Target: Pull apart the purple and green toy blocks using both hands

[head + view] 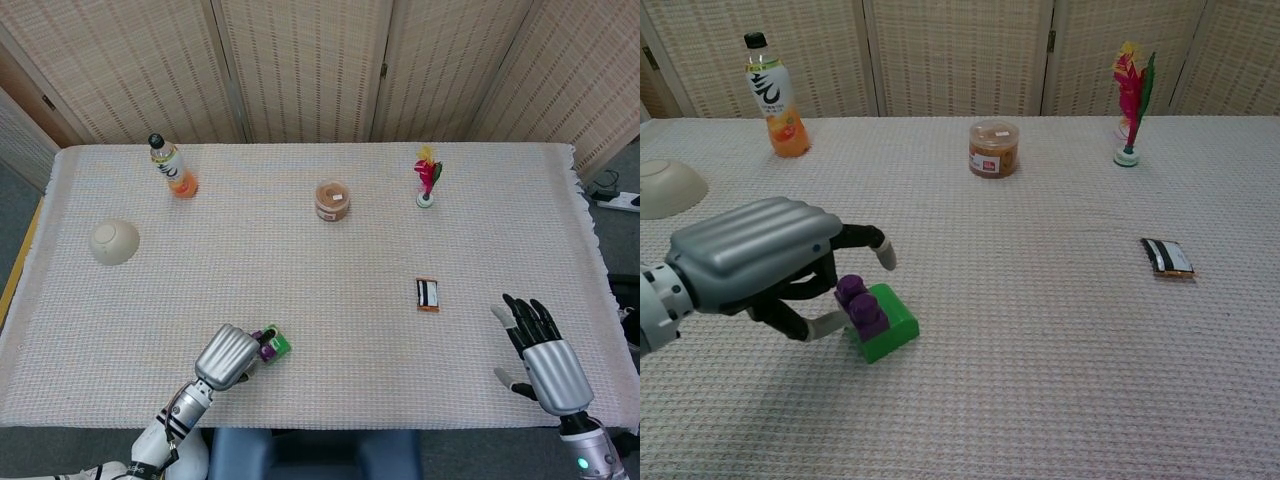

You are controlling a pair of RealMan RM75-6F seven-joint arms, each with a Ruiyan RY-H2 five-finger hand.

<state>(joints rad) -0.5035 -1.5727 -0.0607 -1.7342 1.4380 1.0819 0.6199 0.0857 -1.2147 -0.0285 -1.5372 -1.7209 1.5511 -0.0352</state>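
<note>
The joined toy blocks lie near the table's front edge, left of centre: a purple block [860, 303] stuck on a green block [892, 324], also seen as one small purple and green block pair [272, 344] in the head view. My left hand [760, 260] [228, 355] is right at their left side. Its fingers arch over the purple block and its thumb lies low against that block's left face, without closing on it. My right hand [545, 355] rests far off at the front right, fingers spread and empty; the chest view does not show it.
An orange drink bottle [172, 168] [775, 100] stands at the back left, with a white bowl [114, 241] [665, 187] at the left. A round jar [332, 200] [994, 148] is back centre, a feathered toy [427, 177] [1132, 100] back right, and a small dark packet [427, 294] [1167, 257] right of centre.
</note>
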